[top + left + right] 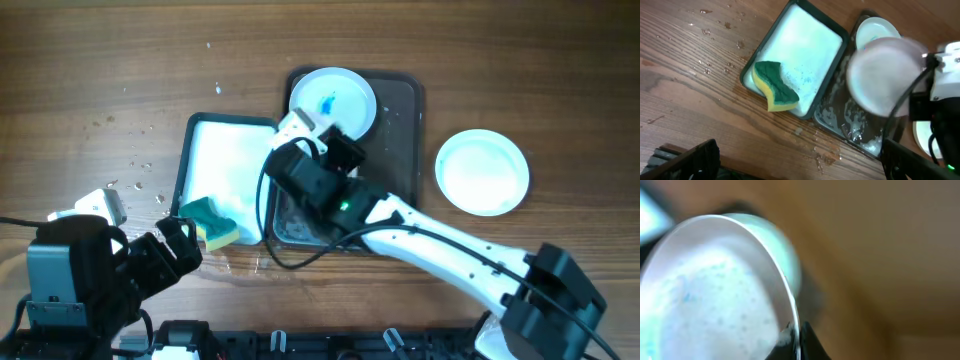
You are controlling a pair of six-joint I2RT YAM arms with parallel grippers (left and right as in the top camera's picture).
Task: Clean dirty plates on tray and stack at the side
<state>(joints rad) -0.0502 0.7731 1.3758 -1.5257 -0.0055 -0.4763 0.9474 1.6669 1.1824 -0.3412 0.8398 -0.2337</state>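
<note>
My right gripper (797, 342) is shut on the rim of a white plate (715, 290) with faint blue specks. It holds the plate tilted up over the dark brown tray (400, 130). The held plate shows blurred in the left wrist view (885, 75) and edge-on in the overhead view (296, 124). A second plate (332, 100) with a blue smear lies at the tray's far end. A third plate (483, 172) lies on the table to the right of the tray. My left gripper (170, 250) is open and empty, near the table's front left.
A smaller dark-rimmed tray (230, 140) with a white inside lies left of the brown tray. A green-and-yellow sponge (210, 222) rests on its near corner. Foam and water lie in the brown tray's near end (860, 130). Water drops dot the wood at left.
</note>
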